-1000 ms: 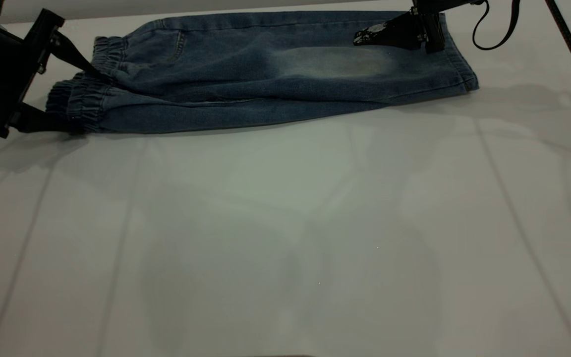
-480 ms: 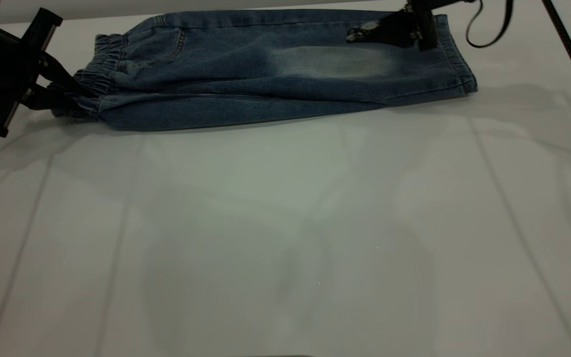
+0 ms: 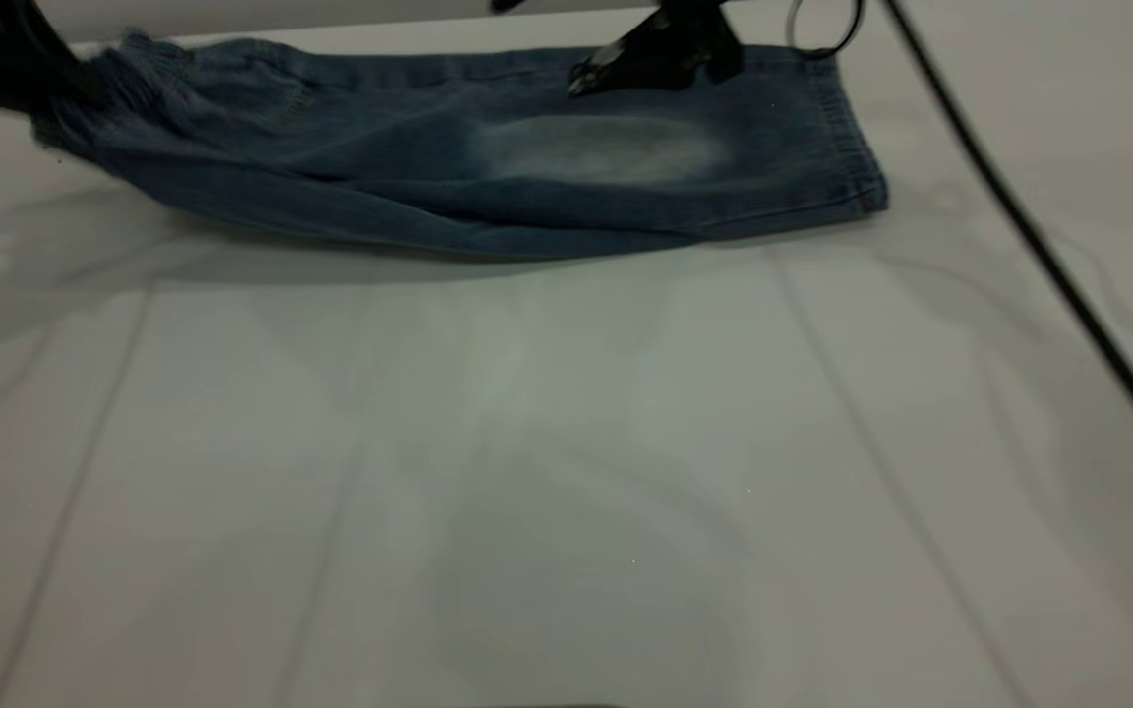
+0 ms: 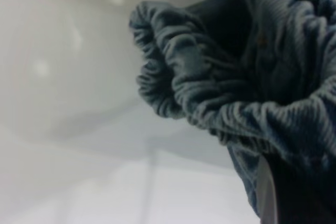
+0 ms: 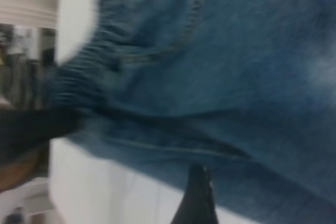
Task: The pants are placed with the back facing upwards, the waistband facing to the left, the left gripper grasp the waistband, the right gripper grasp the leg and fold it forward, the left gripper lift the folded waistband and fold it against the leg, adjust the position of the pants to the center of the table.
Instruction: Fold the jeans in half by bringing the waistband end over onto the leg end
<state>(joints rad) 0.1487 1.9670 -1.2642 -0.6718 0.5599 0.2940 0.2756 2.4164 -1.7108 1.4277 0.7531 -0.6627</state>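
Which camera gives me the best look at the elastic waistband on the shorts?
The left wrist view: the waistband fills its right half, ruffles clear. The exterior view shows it small at the far left; the right wrist view shows it blurred, farther off.

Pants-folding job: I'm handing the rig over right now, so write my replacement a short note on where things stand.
Left gripper: at the exterior view's far left edge, shut on the waistband, which is bunched and raised off the table.
Right gripper: over the far edge of the leg, by the pale fade; it is open.
Pants: folded lengthwise, lying along the far edge of the table, hem to the right.
Done: lengthwise fold, waistband grasp.
Left: carry the waistband over onto the leg, then bring the pants to the table's center.
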